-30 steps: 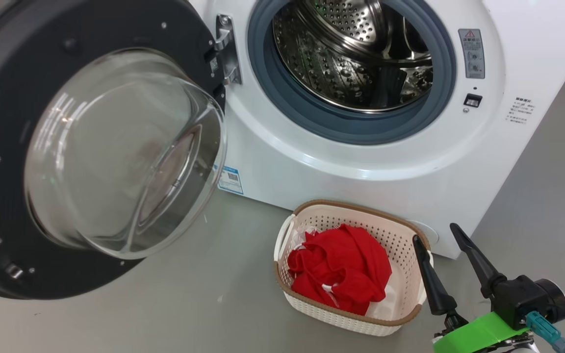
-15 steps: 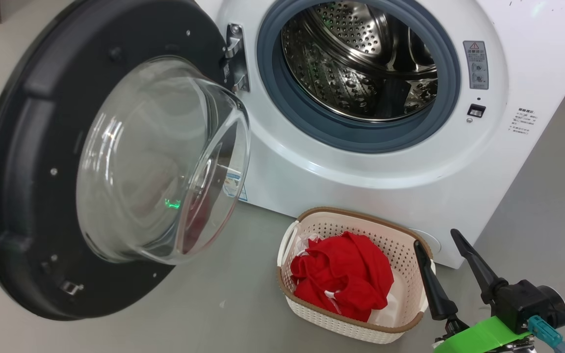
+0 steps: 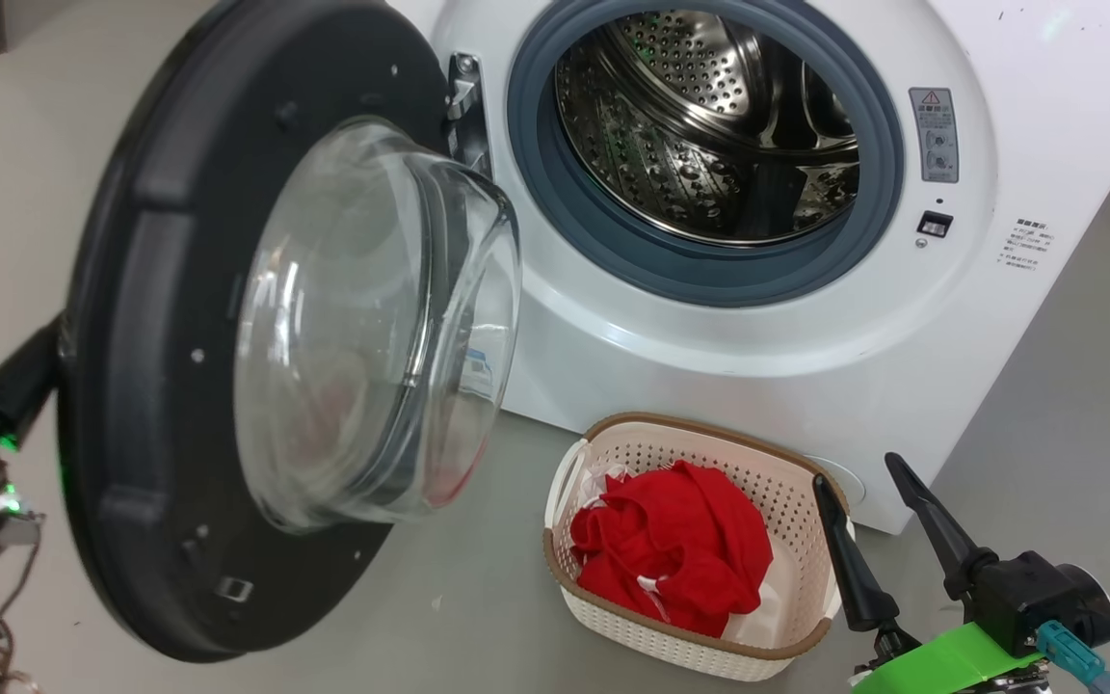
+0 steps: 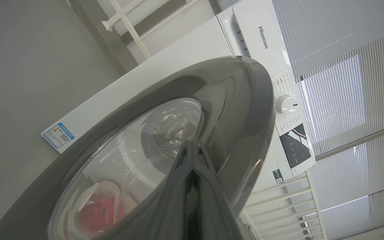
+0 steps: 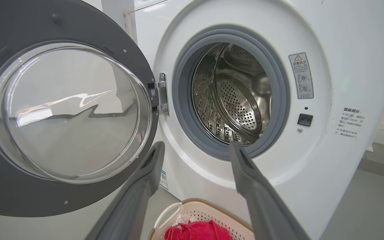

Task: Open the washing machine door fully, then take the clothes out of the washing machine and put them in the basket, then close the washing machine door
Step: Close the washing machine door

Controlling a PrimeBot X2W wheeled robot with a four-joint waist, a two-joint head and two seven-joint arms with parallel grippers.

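The washing machine door (image 3: 160, 386) stands about half open, its glass bowl facing the washing machine (image 3: 709, 337). My left gripper (image 4: 192, 144) is shut, its tips pressed against the door's glossy outer face (image 4: 242, 100). From the head view its dark fingers (image 3: 20, 381) reach behind the door's left rim. The steel drum (image 3: 700, 125) shows bare metal. The red clothes (image 3: 675, 545) lie in the basket (image 3: 709, 431) on the floor before the machine. My right gripper (image 3: 856, 472) hangs open and holds nothing just right of the basket; it points at the drum opening (image 5: 197, 146).
Grey floor (image 3: 1075, 386) lies around the machine and the basket. The door hinge (image 3: 463, 87) sits left of the grey rubber ring (image 3: 709, 280). A white railing (image 4: 278, 206) and window blinds (image 4: 338, 83) lie beyond the machine.
The door has swung toward the machine's opening. My left gripper has come into sight behind its left rim. The right gripper, basket and clothes have kept still; the camera has shifted a little.
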